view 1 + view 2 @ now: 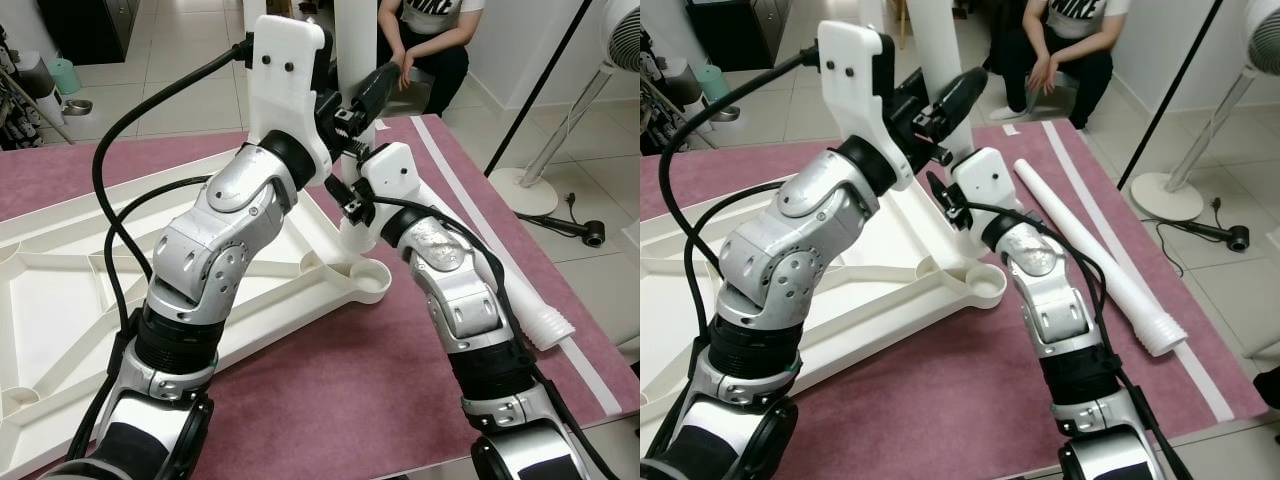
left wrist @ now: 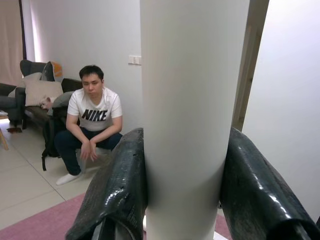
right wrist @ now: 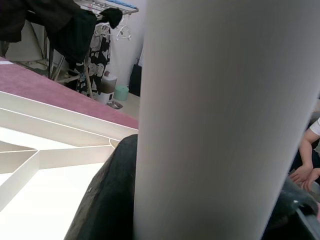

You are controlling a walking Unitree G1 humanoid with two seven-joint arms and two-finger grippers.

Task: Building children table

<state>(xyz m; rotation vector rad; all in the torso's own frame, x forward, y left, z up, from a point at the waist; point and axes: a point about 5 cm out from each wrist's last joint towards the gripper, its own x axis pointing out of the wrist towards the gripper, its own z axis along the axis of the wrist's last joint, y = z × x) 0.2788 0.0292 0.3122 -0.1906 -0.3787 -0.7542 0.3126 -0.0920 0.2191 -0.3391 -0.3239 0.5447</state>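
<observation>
Table leg point(image 2: 192, 100) upright at top ctr; left gripper point(image 2: 187, 185) and right gripper point(image 3: 200, 200) both clamped on it. Tabletop point(image 1: 60, 300) inverted, lower left, on mat point(image 1: 370, 380).

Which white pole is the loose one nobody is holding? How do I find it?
Look at the big purple mat with the upside-down white tabletop on it. Beside the robot's right arm a white table leg lies flat. Unlike the upright leg that both claws squeeze, it lies down, with a ribbed screw end.
</observation>
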